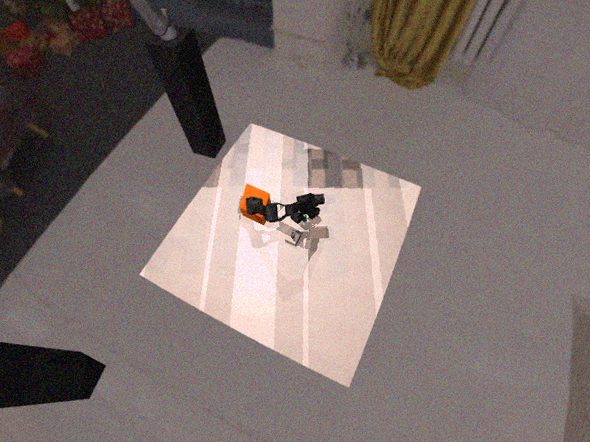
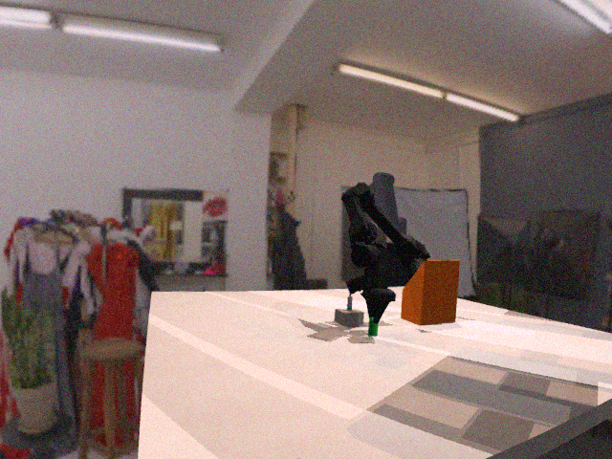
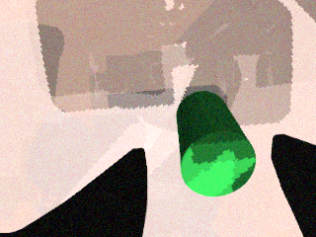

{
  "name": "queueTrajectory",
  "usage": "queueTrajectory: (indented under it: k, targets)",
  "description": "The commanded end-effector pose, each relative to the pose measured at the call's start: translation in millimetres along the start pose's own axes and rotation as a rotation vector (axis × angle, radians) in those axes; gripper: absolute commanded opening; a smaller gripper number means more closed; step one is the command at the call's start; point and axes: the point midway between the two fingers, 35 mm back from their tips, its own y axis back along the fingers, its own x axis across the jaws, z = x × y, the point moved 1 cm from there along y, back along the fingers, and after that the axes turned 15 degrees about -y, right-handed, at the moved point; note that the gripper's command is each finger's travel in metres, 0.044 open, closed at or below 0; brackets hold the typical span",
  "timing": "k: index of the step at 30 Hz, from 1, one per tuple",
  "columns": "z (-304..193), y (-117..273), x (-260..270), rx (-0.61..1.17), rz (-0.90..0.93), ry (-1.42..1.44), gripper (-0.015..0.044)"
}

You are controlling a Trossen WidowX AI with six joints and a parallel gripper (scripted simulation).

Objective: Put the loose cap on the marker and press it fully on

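The green cap [image 1: 305,216] [image 2: 373,328] [image 3: 217,163] stands upright on the table. My gripper [image 2: 374,318] [image 3: 210,153] is open, pointing down at the cap from above. In the wrist view the cap shows between the two black fingers, a little nearer the right one, with a gap on each side. The grey marker [image 2: 349,302] stands upright and uncapped in the grey holder block [image 1: 292,239] [image 2: 345,317], left of the cap in the exterior view. Marker and holder are not visible in the wrist view.
An orange block [image 1: 258,192] [image 2: 439,291] with a slanted top stands by the arm's base, right of the gripper in the exterior view. The arm's shadow falls on the table [image 1: 340,288] [image 2: 237,345] around the holder and cap.
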Motion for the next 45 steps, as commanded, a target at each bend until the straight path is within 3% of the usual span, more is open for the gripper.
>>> queueTrajectory:
  k: [1,17,21,30,33,45]
  targets:
    - [-1.0,-6.9,-1.5,-0.003,-0.006,0.007,0.0237]
    - [-1.5,-29.7,-2.8,-0.004,-0.009,0.007,0.0237]
    - [-1.5,-29.7,-2.8,-0.004,-0.009,0.007,0.0132]
    - [-1.5,-29.7,-2.3,-0.004,-0.009,0.007,0.0072]
    - [-0.4,-26.4,1.5,-0.005,0.014,0.017,0.0]
    - [-0.9,5.3,2.1,-0.002,0.008,0.013,0.0]
